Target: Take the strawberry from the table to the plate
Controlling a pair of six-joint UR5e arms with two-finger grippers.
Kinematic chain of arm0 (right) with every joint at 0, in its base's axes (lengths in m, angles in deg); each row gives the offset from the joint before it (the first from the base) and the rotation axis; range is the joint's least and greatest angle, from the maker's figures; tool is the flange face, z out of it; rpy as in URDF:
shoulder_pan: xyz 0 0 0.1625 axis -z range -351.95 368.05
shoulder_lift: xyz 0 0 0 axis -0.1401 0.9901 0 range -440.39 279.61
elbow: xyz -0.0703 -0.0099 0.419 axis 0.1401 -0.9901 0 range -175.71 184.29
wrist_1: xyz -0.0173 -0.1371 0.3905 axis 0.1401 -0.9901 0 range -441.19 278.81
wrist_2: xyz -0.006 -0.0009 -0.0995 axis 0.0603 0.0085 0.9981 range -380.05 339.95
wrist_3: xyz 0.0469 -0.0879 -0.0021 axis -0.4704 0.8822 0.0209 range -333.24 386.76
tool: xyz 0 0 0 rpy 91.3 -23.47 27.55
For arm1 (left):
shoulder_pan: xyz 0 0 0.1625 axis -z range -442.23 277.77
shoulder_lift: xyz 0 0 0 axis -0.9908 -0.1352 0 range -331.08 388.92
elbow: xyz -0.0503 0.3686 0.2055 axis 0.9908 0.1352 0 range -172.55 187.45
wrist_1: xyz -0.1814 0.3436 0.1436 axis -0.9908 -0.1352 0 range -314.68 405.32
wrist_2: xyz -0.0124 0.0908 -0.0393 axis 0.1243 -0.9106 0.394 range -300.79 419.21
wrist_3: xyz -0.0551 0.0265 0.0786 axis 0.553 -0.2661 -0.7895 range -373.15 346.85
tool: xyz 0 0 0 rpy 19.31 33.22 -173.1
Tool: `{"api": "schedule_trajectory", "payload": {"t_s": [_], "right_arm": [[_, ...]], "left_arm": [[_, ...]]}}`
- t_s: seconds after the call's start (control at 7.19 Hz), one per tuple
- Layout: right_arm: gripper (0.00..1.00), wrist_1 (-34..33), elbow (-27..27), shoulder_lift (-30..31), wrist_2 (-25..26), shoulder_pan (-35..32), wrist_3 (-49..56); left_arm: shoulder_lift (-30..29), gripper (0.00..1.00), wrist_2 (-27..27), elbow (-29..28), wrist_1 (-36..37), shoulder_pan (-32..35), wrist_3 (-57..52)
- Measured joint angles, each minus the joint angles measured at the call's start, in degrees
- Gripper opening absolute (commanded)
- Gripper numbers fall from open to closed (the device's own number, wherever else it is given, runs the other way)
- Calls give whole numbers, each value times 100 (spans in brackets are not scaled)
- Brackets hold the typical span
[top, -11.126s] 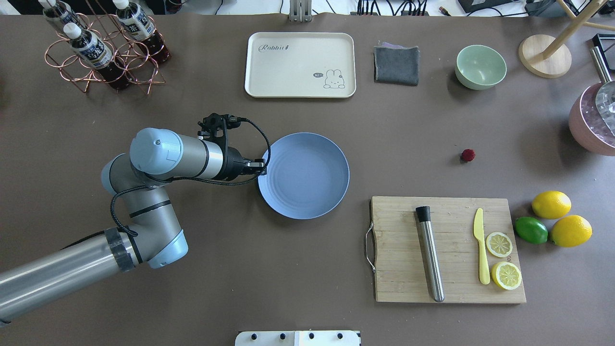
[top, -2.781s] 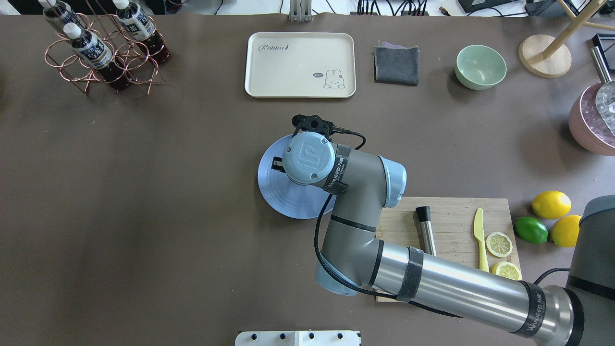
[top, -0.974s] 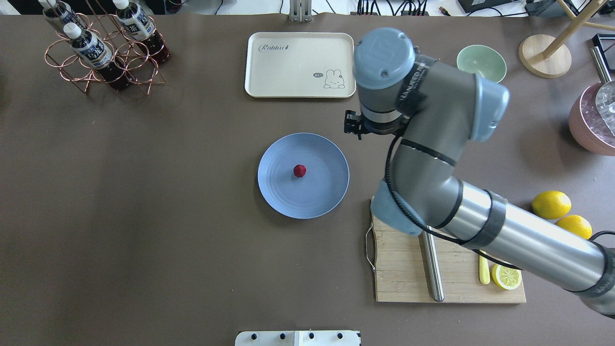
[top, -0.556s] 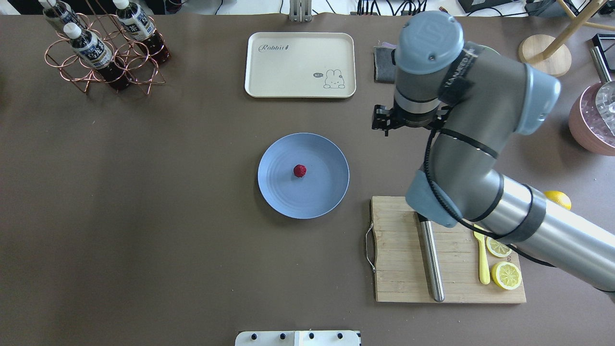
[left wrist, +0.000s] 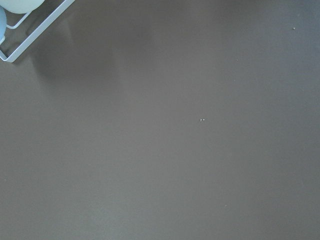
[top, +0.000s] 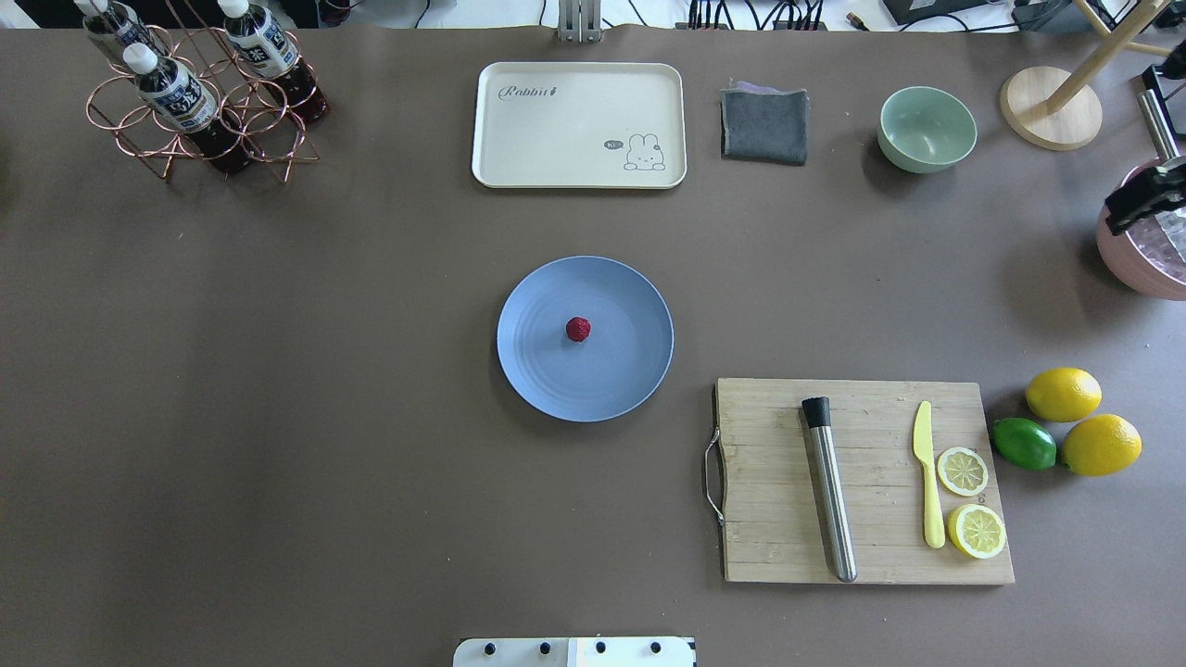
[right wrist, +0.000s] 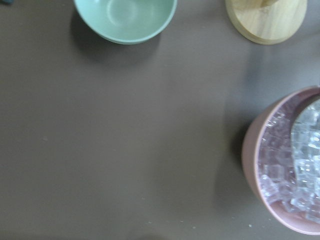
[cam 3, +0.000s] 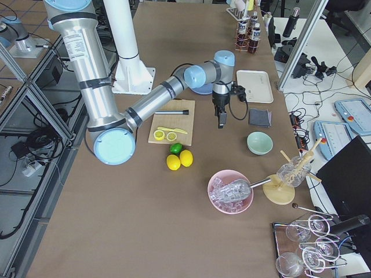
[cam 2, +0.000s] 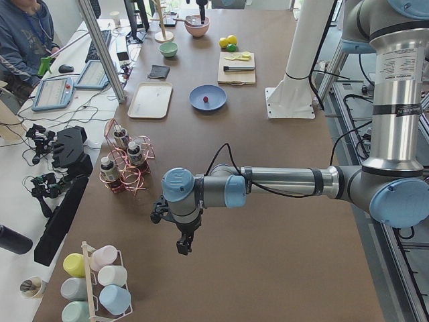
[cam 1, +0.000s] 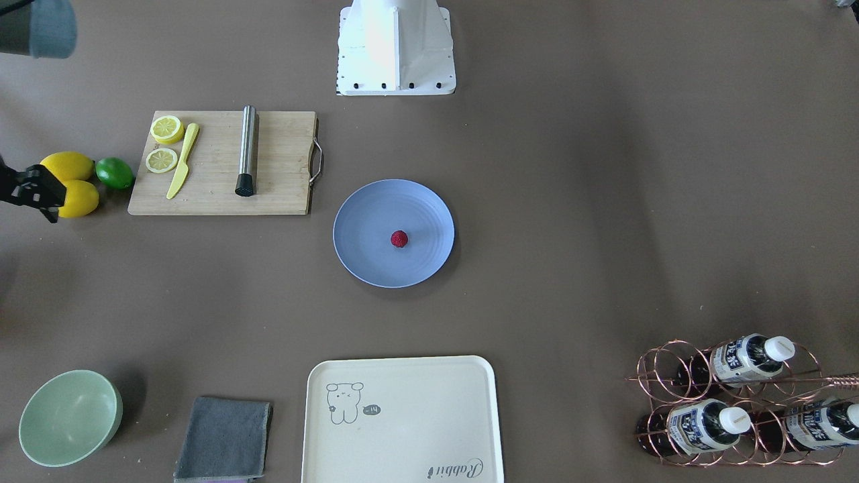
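The dark-red strawberry (top: pixel 577 329) (cam 1: pixel 399 239) lies near the middle of the round blue-grey plate (top: pixel 611 380) (cam 1: pixel 366 235), which sits mid-table (top: pixel 278 371). Nothing touches either. My right gripper (top: pixel 1147 196) (cam 1: pixel 32 191) hangs at the table's far right edge, over the pink ice bowl and far from the plate; I cannot tell whether it is open or shut. My left gripper (cam 2: pixel 182 245) shows only in the exterior left view, low over bare table beyond the bottle rack, and I cannot tell its state.
A cutting board (top: pixel 769 500) with a muddler, yellow knife and lemon slices lies right of the plate. Lemons and a lime (top: pixel 1021 442) sit beyond it. Along the far edge: cream tray (top: pixel 556 139), grey cloth (top: pixel 764 125), green bowl (top: pixel 927 128), bottle rack (top: pixel 195 93), pink ice bowl (right wrist: pixel 285 165).
The strawberry went from the table at the right onto the plate. The right arm has since swung away to the far right edge. The left arm has left the plate.
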Motion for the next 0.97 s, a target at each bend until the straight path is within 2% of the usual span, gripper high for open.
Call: {"api": "schedule_trajectory", "payload": {"t_s": [0.42, 0.7, 0.97], "right_arm": [[100, 234, -434, 881, -363, -1245, 1309], [100, 244, -482, 1302, -348, -1483, 1456], [100, 241, -490, 1420, -346, -1520, 1466]], "left_arm": [[2, 100, 0, -4, -19, 0, 0], [4, 100, 0, 0, -18, 0, 2], [-2, 100, 0, -4, -16, 0, 27]]}}
